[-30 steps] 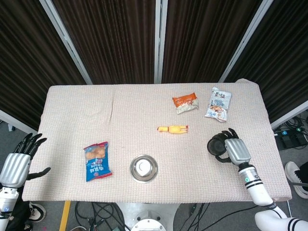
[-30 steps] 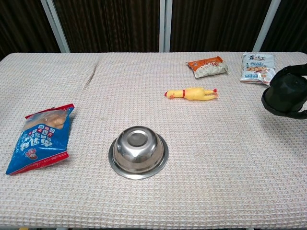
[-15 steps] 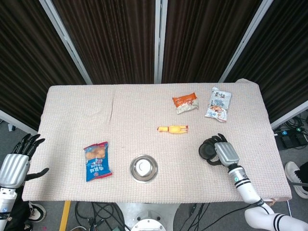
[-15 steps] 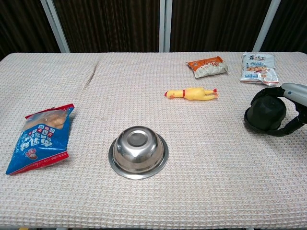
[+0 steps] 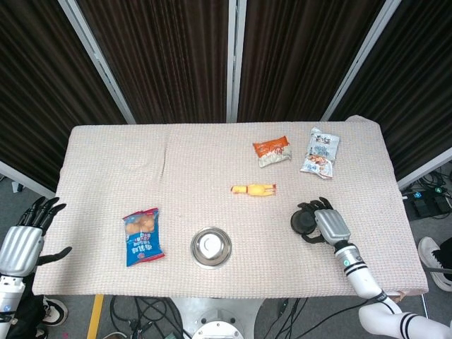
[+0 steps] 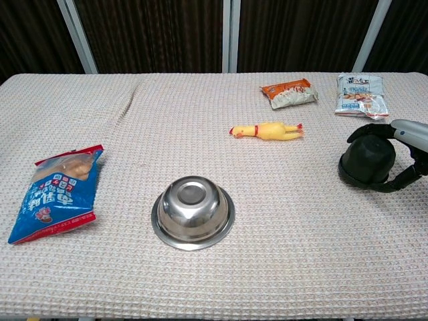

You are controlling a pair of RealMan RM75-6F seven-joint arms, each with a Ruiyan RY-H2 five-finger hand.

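Black bowl (image 6: 366,160), upside down by the look of its domed back, sits on the cloth-covered table (image 5: 212,162) at the right side, gripped by the right hand (image 5: 321,223); dark fingers (image 6: 401,182) wrap round its rim from the far and near sides, so the hold looks like a side clamp suited to sliding or lifting it without tipping. Bowl seems to touch the cloth, though I can't tell if it's fully down. Left hand (image 5: 25,236) hangs off the table's left edge, fingers apart, holding nothing, likely parked out of the way. Steel bowl (image 6: 192,211) sits upside down near the front middle, well apart from the black one. Yellow rubber chicken (image 6: 266,130) lies flat between them, further back. Orange snack packet (image 6: 289,92) and white snack packet (image 6: 360,93) lie at the far right, the white one just behind the right hand. Blue snack bag (image 6: 59,192) lies flat at the left, nearest the idle hand.
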